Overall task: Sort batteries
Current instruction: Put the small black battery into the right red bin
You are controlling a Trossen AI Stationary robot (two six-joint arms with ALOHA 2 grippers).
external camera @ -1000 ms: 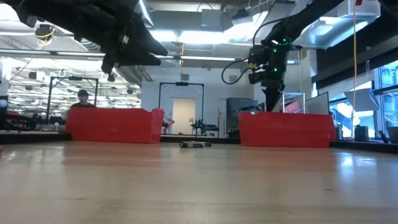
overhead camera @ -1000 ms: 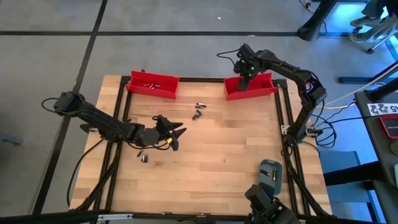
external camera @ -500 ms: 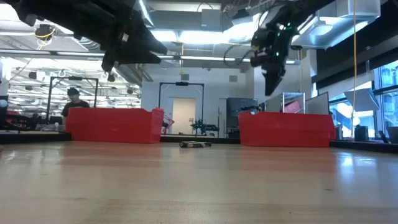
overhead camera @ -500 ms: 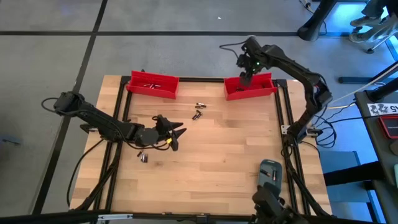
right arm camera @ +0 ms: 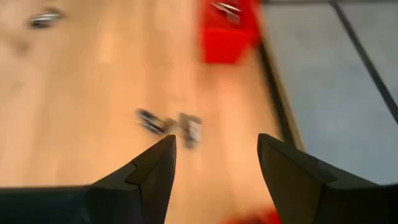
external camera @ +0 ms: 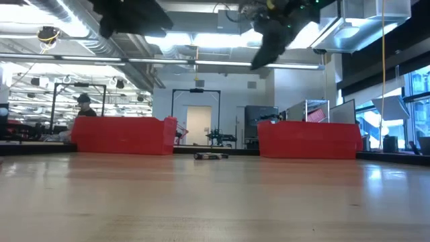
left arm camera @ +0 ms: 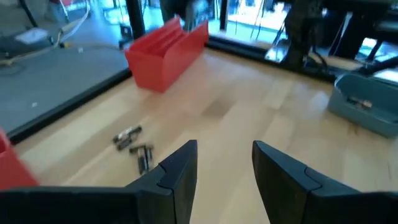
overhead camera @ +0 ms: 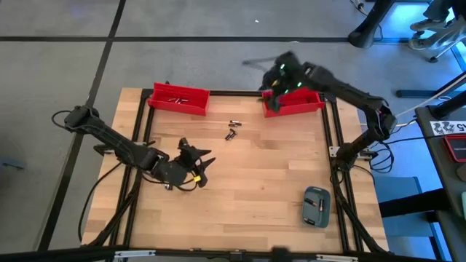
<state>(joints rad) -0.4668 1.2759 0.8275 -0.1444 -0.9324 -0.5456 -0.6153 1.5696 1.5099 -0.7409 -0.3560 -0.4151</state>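
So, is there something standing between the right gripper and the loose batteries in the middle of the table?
Nothing visible. The right gripper, open and empty, is near the right red bin. Only bare wood separates it from the batteries lying on the table.

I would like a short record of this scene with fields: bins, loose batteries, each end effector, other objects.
bins: two red plastic bins at the far edge, left bin, right bin
loose batteries: small dark cylindrical cells with silvery ends, between the bins
left end effector: open, empty, above the table's left half
right end effector: open, empty, at right bin's left end
other: grey-blue rounded case, near right corner
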